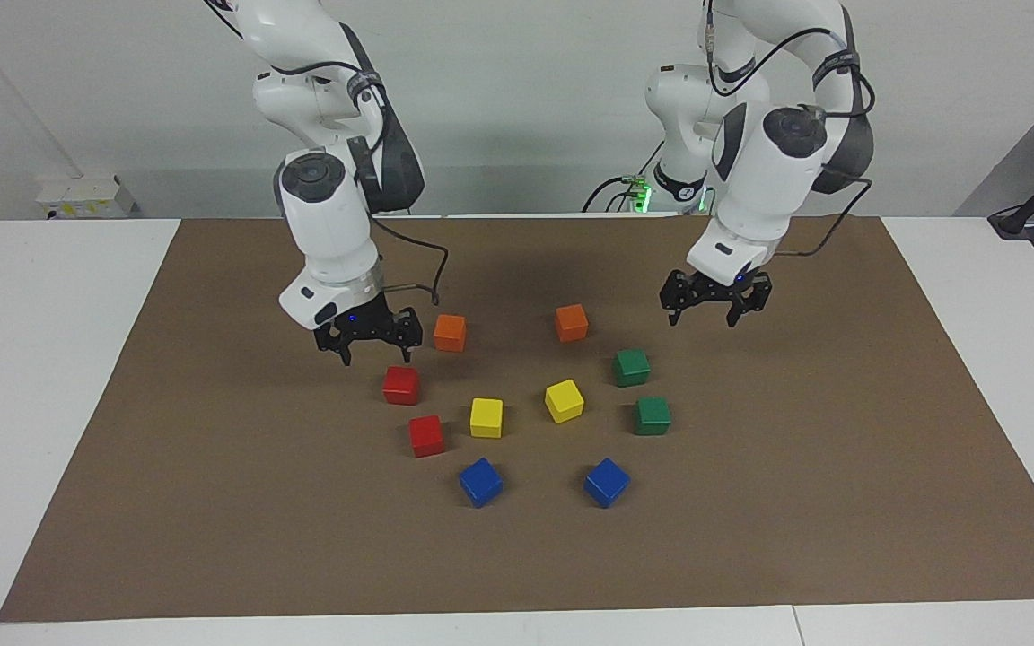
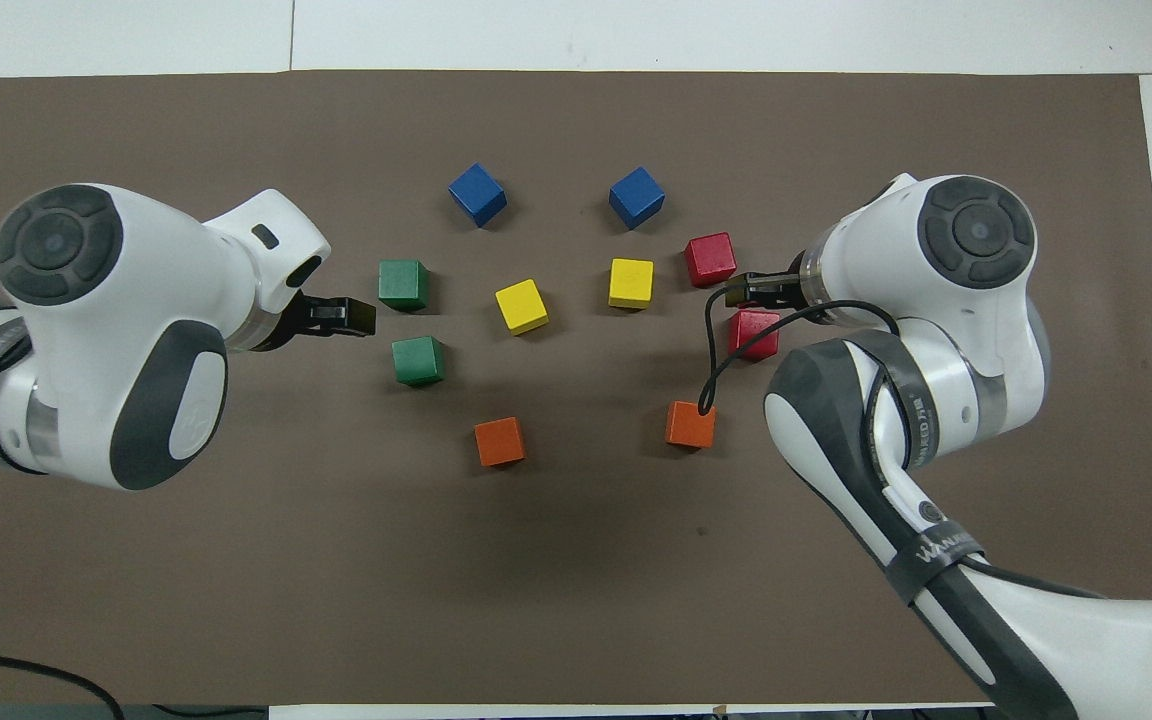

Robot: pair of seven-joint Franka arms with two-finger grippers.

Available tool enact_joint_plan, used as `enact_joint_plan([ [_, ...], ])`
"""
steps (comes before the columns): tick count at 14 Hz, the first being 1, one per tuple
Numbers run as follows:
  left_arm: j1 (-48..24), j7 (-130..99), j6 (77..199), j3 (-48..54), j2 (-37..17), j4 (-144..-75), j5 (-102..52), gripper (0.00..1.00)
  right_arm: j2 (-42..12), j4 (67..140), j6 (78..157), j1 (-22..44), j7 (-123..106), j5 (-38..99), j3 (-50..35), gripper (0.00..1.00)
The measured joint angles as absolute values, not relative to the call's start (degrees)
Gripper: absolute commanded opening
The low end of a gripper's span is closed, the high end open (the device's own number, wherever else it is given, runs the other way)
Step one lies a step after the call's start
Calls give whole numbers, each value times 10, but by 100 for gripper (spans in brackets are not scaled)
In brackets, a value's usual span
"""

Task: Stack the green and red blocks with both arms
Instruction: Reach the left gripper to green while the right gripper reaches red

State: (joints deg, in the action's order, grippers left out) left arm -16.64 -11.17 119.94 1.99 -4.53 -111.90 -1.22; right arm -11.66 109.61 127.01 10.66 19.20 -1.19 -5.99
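Right claw (image 1: 373, 339) hangs spread wide, empty, high up near the nearer red block (image 1: 401, 384), not yet lined up over it; the second red block (image 1: 426, 435) sits past it. Left claw (image 1: 716, 303), also wide and empty, hovers beside both green blocks (image 1: 632, 367), none stacked yet.

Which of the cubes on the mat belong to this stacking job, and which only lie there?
For the job:
- two red blocks
- two green blocks

Only lying there:
- two orange cubes
- two yellow cubes
- two blue cubes
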Motion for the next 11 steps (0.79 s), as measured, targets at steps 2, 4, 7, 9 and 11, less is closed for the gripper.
enact_joint_plan([
  [2,-174,-112,1228,19,-70,-1125,-12,100,-131,1096,1272,110,216,-12,-60,96],
  [4,-187,-131,1265,20,-91,-1133,-12,100,-137,1103,1277,109,224,-12,-60,96],
  [7,-204,-159,1304,20,-116,-1141,-12,100,-138,1143,1318,109,227,-12,-60,96],
  [9,-213,-171,1320,20,-135,-1144,-12,100,-138,1162,1338,109,227,-12,-60,96],
  [11,-219,-187,1330,20,-152,-1145,-12,100,-138,1170,1341,109,227,-12,-60,96],
])
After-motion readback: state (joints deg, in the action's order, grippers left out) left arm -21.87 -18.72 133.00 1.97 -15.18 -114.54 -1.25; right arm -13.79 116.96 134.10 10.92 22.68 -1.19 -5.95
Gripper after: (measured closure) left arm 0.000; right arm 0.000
